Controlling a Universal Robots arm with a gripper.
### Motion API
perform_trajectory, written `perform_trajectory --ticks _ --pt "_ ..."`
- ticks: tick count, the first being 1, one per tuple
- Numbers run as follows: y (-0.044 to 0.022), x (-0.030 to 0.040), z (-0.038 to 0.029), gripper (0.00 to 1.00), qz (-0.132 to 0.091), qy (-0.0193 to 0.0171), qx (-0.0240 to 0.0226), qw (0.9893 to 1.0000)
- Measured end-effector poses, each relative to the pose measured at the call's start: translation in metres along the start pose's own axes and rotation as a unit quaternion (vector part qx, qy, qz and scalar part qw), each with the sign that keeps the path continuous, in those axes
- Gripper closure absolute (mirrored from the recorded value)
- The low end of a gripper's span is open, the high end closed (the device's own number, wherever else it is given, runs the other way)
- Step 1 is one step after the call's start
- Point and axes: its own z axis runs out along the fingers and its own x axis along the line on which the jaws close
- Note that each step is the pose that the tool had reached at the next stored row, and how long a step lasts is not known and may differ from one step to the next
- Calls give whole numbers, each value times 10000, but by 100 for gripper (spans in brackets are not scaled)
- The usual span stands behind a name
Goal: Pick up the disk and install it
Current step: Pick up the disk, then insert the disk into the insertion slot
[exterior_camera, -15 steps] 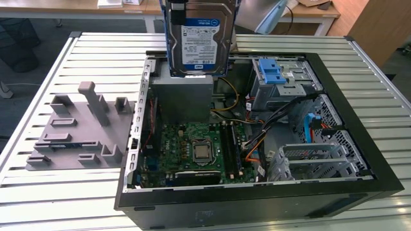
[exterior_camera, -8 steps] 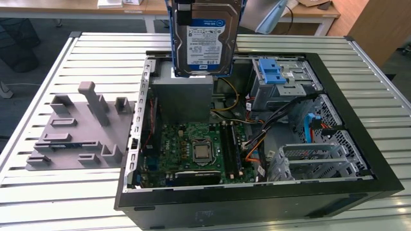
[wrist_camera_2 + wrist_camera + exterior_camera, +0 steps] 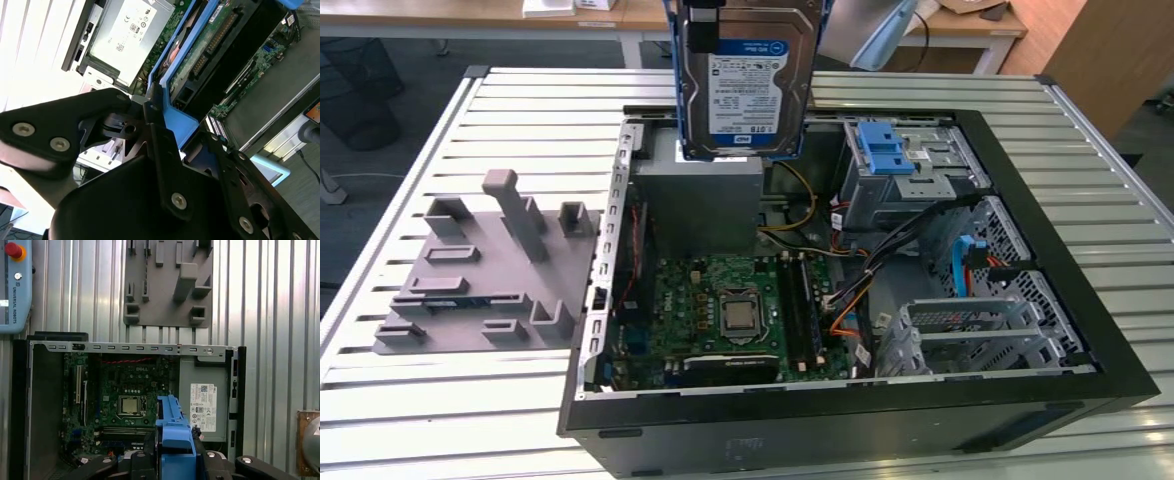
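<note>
Claw [image 3: 173, 456] clamped on blue plastic carrier [image 3: 172, 422] of silver labelled hard disk [image 3: 744, 85], held upright above grey power supply box [image 3: 700, 205] at far side; edge grip may slip, dropping it onto green motherboard [image 3: 720, 300].

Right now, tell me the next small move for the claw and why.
Probably shift toward the exterior view's right. The claw holds the silver hard drive in its blue plastic carrier upright above the open black computer case, while the blue-handled grey metal drive cage sits to that side.
</note>
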Motion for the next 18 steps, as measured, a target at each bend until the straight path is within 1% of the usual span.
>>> perform_trajectory --ticks 14,16,18 --pt "-4 8 0 64 -1 0 0 10000" --pt "-3 50 -1 64 0 -1 0 10000" --pt "-2 125 0 64 0 -1 0 10000"
